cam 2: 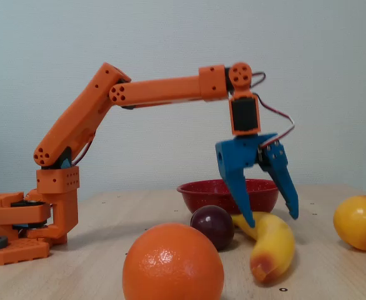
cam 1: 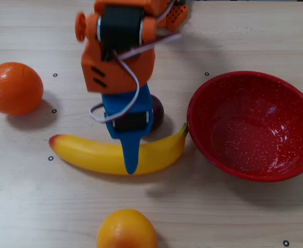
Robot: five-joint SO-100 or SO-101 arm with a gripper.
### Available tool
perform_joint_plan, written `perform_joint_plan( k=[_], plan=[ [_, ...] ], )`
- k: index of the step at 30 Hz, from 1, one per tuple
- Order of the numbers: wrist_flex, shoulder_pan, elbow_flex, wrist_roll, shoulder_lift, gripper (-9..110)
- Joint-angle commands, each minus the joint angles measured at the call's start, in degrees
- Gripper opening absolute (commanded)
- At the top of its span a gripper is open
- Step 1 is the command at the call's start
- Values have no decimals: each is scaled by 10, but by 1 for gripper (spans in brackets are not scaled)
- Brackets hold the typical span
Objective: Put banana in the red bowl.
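Overhead view, tabletop (cam 1: 255, 217): I see it carrying the bowl and all the fruit; none of the fruit is in the bowl.
Red bowl (cam 1: 296, 106): empty, at the right, near the banana's stem end.
Banana (cam 1: 84, 153): lying flat left of the bowl, not yet lifted.
End effector (cam 2: 272, 220): fingers spread wide, holding nothing, poised over the banana's middle.
Progress: I judge the approach nearly done; closing on the banana, lifting, carrying and dropping it remain.
Orange (cam 1: 13, 88), plum (cam 2: 212, 227): bystanders.
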Motion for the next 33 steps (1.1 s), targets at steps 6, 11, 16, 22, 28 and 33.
perform_joint_plan(
  k=[6, 11, 16, 22, 28, 33],
  plan=[
    [-14, 11, -68, -22, 15, 27],
    [-24, 17, -76, -32, -9, 27],
    [-33, 20, -79, -40, -28, 28],
    [-55, 23, -76, -53, -45, 28],
    [-76, 24, -58, -61, -51, 27],
    [-80, 24, -53, -64, -53, 26]
  ],
)
